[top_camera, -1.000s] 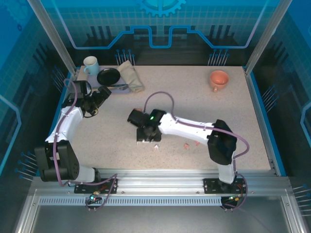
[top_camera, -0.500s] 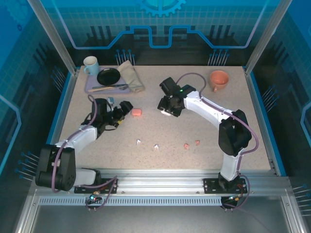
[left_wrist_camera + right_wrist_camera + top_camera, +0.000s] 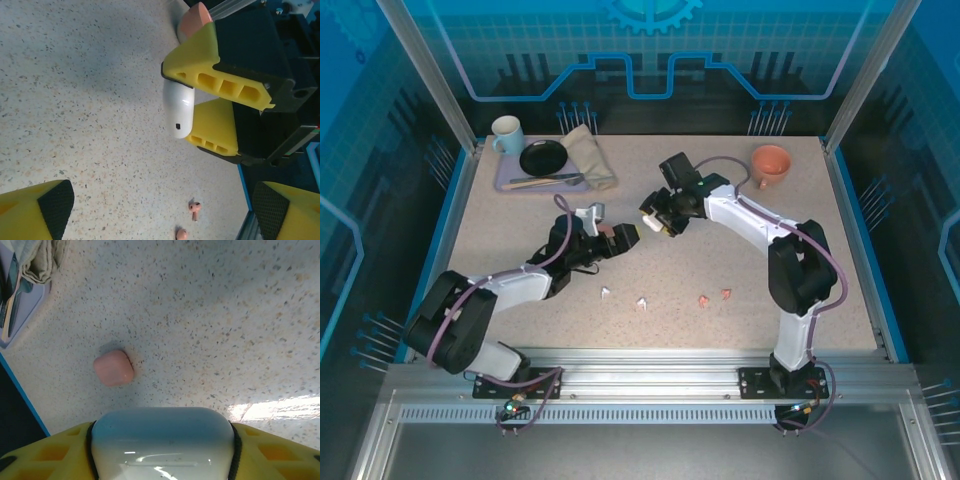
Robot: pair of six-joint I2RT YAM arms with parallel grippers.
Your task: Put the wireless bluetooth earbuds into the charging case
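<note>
My right gripper is shut on a white charging case, closed and held above the middle of the table. The same white case shows in the left wrist view, clamped between two yellow fingers. A pink charging case lies closed on the table and, in the top view, is right beside my left gripper. My left gripper is open and holds nothing. Two white earbuds and two pink earbuds lie loose toward the front. The pink earbuds are apart from both grippers.
A purple tray at the back left carries a light blue mug, a black dish, cutlery and a folded cloth. A salmon cup stands at the back right. Speckled table between the earbuds and front rail is bare.
My left arm swung from the tray to the centre, beside the pink case. My right gripper carried the white case from the front centre back and up.
</note>
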